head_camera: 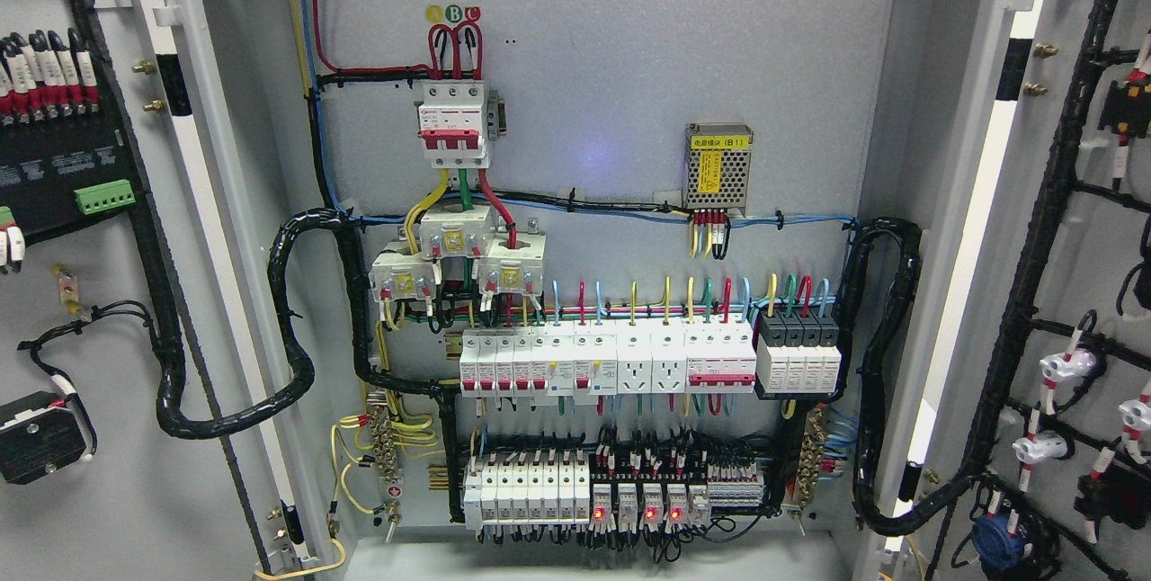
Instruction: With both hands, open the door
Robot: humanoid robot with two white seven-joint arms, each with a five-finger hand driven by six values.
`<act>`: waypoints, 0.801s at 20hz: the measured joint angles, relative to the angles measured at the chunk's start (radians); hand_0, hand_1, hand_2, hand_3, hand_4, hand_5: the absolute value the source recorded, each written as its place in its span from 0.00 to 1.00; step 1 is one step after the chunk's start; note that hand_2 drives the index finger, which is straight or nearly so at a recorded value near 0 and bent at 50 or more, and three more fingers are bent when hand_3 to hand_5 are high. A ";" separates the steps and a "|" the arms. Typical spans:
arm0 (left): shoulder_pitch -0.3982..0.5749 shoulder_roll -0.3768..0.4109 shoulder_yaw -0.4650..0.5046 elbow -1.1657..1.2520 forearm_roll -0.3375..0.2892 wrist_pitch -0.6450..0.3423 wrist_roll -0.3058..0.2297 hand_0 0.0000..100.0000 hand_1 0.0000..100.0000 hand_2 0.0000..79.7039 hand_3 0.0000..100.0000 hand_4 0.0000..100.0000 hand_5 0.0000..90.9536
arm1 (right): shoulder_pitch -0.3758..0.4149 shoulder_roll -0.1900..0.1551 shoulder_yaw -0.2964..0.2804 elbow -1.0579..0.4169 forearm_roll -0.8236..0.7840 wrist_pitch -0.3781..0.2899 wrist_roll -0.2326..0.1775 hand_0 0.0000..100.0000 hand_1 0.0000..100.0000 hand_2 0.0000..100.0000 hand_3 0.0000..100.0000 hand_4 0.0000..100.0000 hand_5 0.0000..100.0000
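Observation:
An electrical cabinet stands wide open in the head view. Its left door [108,311] is swung out to the left and shows its inner face with black cable looms and terminals. Its right door [1079,230] is swung out to the right, also wired on the inside. Between them the grey back panel [611,86] carries a red and white main breaker [455,120], rows of white breakers [611,363] and a lower row of relays [620,491] with red lights lit. Neither of my hands nor arms appears anywhere in the picture.
A perforated metal power supply [718,165] with a yellow label sits at the upper right of the panel. Thick black cable bundles [297,311] loop from each door hinge side into the cabinet. The cabinet floor [593,558] shows at the bottom.

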 measured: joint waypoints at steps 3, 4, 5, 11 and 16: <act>-0.020 -0.033 -0.006 0.153 0.000 -0.003 0.000 0.00 0.00 0.00 0.00 0.00 0.00 | -0.033 0.015 0.000 0.120 0.005 0.000 -0.007 0.19 0.00 0.00 0.00 0.00 0.00; -0.024 -0.043 -0.007 0.198 0.000 -0.003 0.000 0.00 0.00 0.00 0.00 0.00 0.00 | -0.048 0.021 -0.002 0.164 0.006 0.001 -0.007 0.19 0.00 0.00 0.00 0.00 0.00; -0.028 -0.054 -0.008 0.247 0.000 0.003 0.000 0.00 0.00 0.00 0.00 0.00 0.00 | -0.065 0.028 -0.004 0.209 0.008 0.001 -0.008 0.19 0.00 0.00 0.00 0.00 0.00; -0.042 -0.111 -0.015 0.496 0.000 0.043 -0.012 0.00 0.00 0.00 0.00 0.00 0.00 | -0.160 0.060 -0.017 0.472 0.013 0.011 -0.009 0.19 0.00 0.00 0.00 0.00 0.00; -0.046 -0.139 -0.019 0.625 -0.004 0.132 -0.023 0.00 0.00 0.00 0.00 0.00 0.00 | -0.193 0.075 -0.020 0.624 0.076 0.056 -0.009 0.19 0.00 0.00 0.00 0.00 0.00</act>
